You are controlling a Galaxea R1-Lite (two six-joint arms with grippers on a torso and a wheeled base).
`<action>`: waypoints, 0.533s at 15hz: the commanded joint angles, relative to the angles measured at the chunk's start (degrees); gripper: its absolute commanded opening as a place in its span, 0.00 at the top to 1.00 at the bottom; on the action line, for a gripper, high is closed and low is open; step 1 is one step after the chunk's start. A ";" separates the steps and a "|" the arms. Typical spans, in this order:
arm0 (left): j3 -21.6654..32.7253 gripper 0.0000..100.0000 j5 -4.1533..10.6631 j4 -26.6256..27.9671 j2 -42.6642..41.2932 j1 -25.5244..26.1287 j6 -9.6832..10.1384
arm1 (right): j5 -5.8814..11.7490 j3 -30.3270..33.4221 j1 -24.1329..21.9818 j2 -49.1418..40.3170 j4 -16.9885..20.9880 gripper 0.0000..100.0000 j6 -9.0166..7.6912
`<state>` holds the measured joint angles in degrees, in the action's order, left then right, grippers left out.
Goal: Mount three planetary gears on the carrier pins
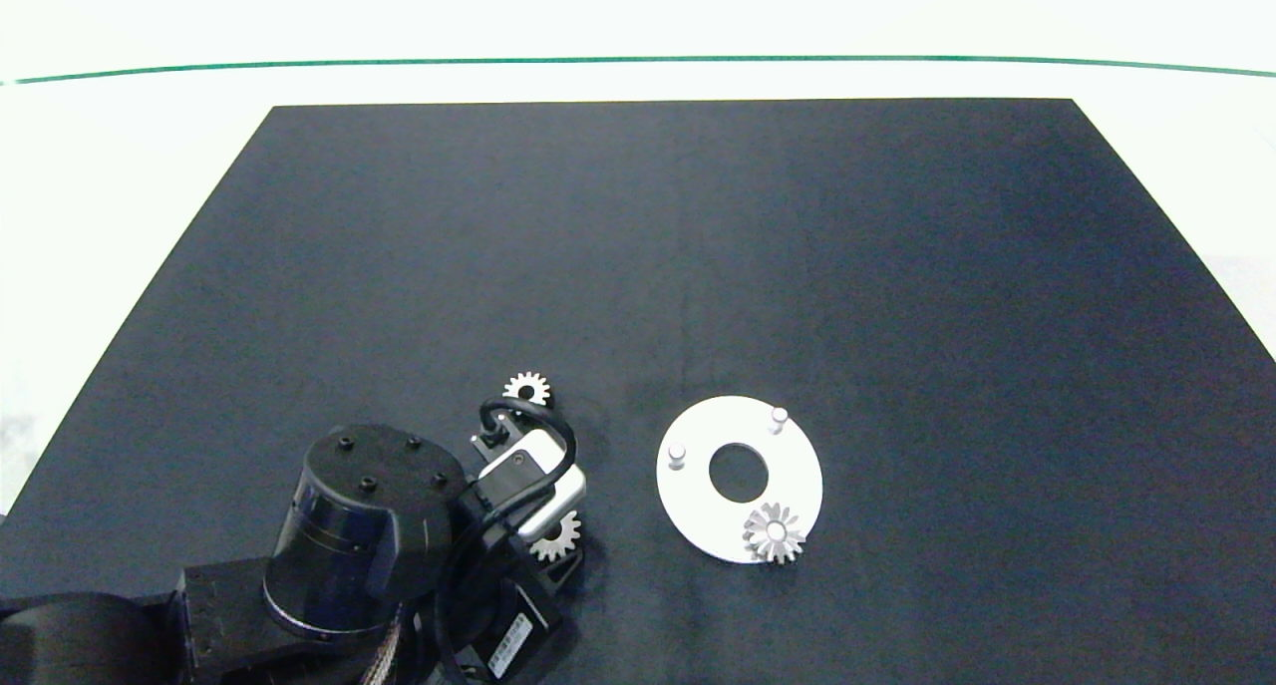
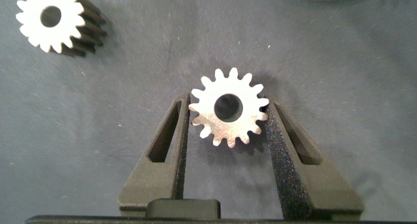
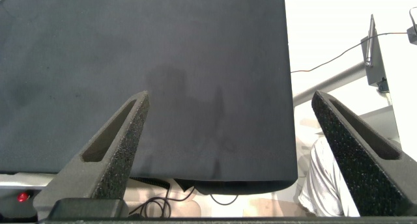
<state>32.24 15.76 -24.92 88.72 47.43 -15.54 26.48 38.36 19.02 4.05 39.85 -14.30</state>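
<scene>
Head view: your left arm comes in from the lower left, and its claw point(image 1: 543, 525) points down at the black mat point(image 1: 698, 266) that covers the counter point(image 1: 120, 167). One planetary gear point(image 1: 558, 535) shows partly under the claw's body. A second planetary gear point(image 1: 526, 389) lies flat on the mat just past the claw, on its far side. Off to the claw's right, well apart from it, sits the white carrier disc point(image 1: 688, 496) with its large centre hole. Two carrier pins stand bare, one point(image 1: 677, 455) on the side nearer the claw and one point(image 1: 779, 418) on the far side. The third gear point(image 1: 774, 532) sits on the disc at its near edge, over the third pin position.

Left wrist view: your left claw point(image 2: 228, 120) is around the gear point(image 2: 228, 108), which lies flat between its two fingers point(image 2: 171, 136). Both foam pads stand right at the teeth; you cannot tell whether they press on them. The other loose gear point(image 2: 51, 19) lies well off to one side, ahead of the claw.

Right wrist view: your right claw point(image 3: 231, 116) is wide apart with nothing between its fingers, held out over the mat's edge point(image 3: 287, 120).
</scene>
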 commanded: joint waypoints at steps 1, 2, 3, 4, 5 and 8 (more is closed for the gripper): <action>7.31 0.93 0.15 4.35 -1.71 0.82 -0.01 | 0.15 -0.04 -0.03 0.44 0.23 0.00 -0.11; 8.89 0.93 0.15 5.41 -1.27 0.91 -0.10 | 0.15 -0.04 0.05 0.44 0.23 0.00 -0.11; 9.68 0.93 0.23 5.76 -0.92 0.91 -0.10 | 0.15 -0.04 0.05 0.44 0.23 0.00 -0.11; 11.00 0.93 0.32 5.67 0.84 1.52 -0.01 | 0.15 -0.13 0.05 0.44 0.23 0.00 -0.11; 11.88 0.93 0.41 5.58 1.98 1.96 0.07 | 0.15 -0.13 0.05 0.44 0.31 0.00 -0.11; 13.46 0.93 0.50 5.58 3.83 2.49 0.07 | 0.15 -0.22 0.05 0.70 0.31 0.00 -0.11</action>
<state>45.20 16.15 -19.18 91.15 49.73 -15.40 26.48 38.14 19.07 4.55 39.91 -14.30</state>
